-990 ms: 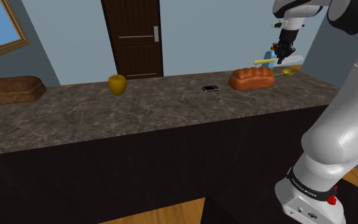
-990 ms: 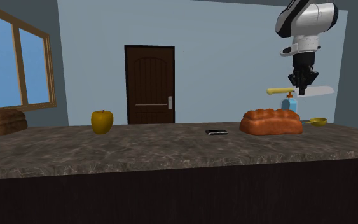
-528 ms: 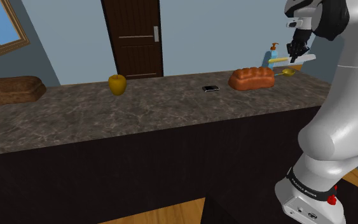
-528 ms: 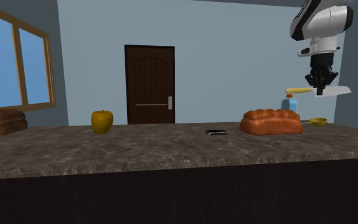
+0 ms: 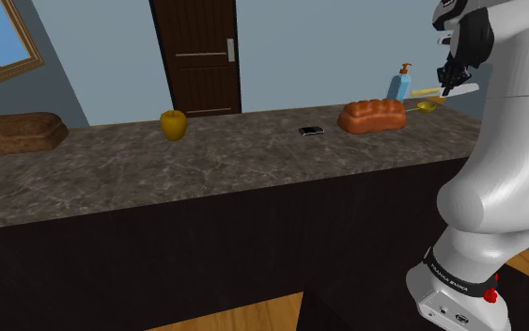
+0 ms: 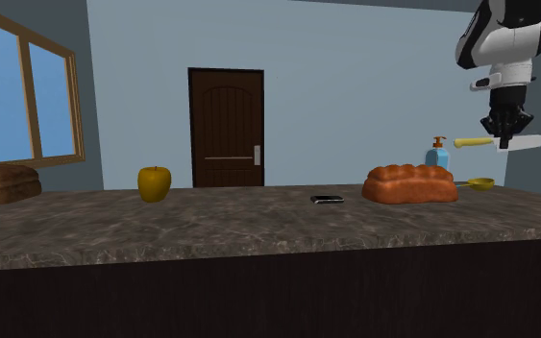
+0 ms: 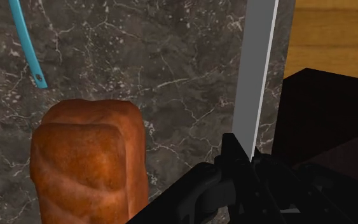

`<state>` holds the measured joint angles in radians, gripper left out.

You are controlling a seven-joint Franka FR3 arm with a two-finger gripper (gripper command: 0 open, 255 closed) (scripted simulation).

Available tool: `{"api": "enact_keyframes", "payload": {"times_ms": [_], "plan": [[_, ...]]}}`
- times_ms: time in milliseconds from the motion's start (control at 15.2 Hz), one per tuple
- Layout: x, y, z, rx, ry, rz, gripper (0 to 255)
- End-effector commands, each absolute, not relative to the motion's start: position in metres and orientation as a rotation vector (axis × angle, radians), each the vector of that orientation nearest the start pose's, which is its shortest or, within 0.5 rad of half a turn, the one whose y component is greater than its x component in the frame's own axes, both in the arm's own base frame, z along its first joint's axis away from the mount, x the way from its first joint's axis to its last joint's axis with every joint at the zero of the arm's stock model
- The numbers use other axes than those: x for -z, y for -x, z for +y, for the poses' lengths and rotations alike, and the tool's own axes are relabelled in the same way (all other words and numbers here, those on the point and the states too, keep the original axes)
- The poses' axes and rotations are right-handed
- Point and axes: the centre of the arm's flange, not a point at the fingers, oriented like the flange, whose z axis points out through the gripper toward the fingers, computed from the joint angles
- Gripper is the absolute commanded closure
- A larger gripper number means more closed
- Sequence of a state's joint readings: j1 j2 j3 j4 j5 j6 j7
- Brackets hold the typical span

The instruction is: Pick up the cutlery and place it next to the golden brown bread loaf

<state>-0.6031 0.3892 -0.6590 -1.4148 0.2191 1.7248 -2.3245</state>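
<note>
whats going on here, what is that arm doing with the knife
The white arm's end effector is shut on a yellow-handled knife, holding it level in the air over the marbled counter. It hangs just beyond the golden brown bread loaf, toward the second exterior view's right. The knife is not yet set down.

Shoulder camera overlooks counter [image 5: 253, 169]; second faces it low; both share the orange loaf [image 5: 372, 116].
</note>
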Motion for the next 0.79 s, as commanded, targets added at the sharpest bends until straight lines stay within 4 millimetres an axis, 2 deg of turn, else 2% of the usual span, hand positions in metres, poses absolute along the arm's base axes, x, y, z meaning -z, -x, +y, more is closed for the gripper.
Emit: {"api": "enact_keyframes", "payload": {"times_ms": [0, 726], "plan": [[-0.504, -0.283, -0.597, -0.028, 2.703, -1.595, 255], [-0.446, -0.283, -0.597, -0.028, 2.703, -1.595, 255]]}}
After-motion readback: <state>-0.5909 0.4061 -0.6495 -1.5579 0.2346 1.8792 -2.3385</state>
